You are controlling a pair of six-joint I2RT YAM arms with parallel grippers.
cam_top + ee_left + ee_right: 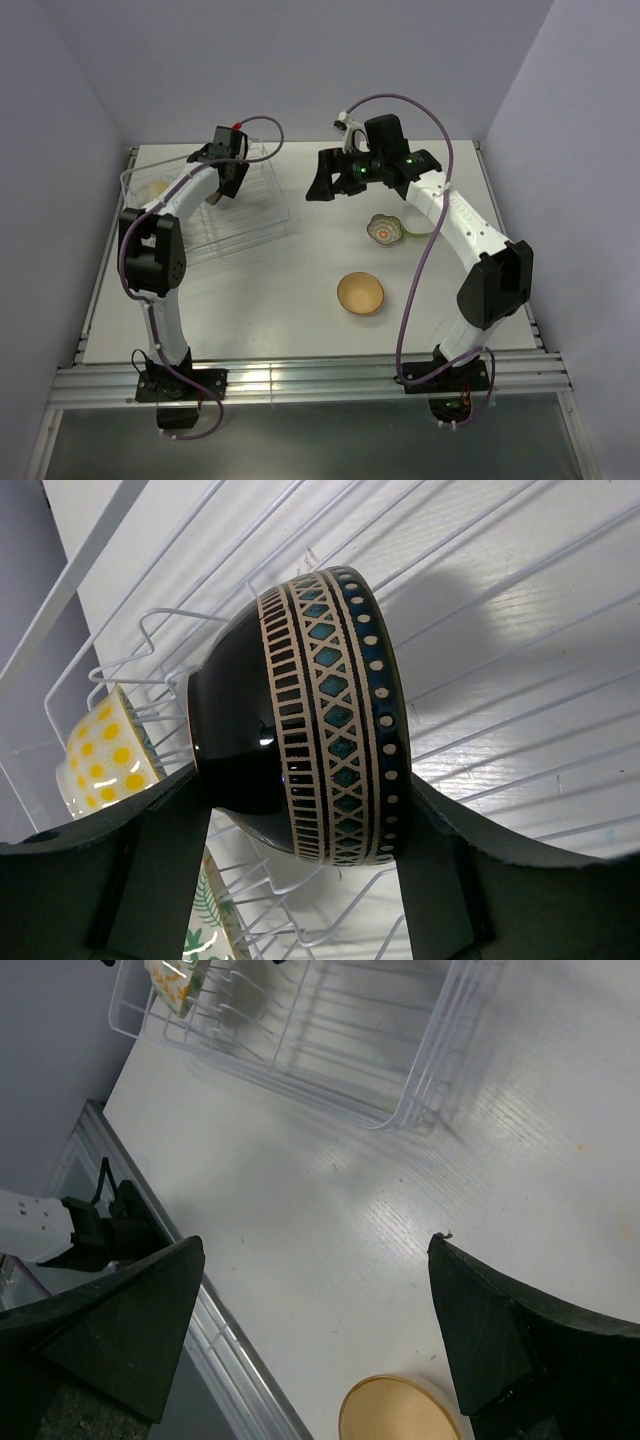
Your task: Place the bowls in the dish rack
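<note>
Bowls sit in a few spots on the flat white table [250, 300]. Closest to the arm bases is a round tan-orange bowl [360, 293]. It stands alone with its open side up. A little farther back, on the right, is a small scalloped bowl with a pattern inside [381, 230]. A lime-green bowl [400, 229] peeks out just beside it, but only its edge shows.

Farther back again, the right gripper [315, 1248] hangs above bare table, between the scalloped bowl and the rack. Its two black fingers [130, 1310] are spread wide apart and nothing is in them.

On the left side of the table stands the clear wire dish rack with raised sides [272, 212]. The left gripper [232, 178] reaches over it. This gripper grips a glossy dark brown bowl with a tan and blue-green patterned band [300, 730]. The bowl is turned on its side. One finger presses on its dark round bottom and the other presses on its rim side. The bowl is over the wire floor of the rack, but I cannot tell if it touches the wires.

At the far left end of the rack a white bowl with yellow-orange spots [100, 755] leans on its side among the wires. Just beside it a white bowl with green leaves [205, 935] shows only a small part.
</note>
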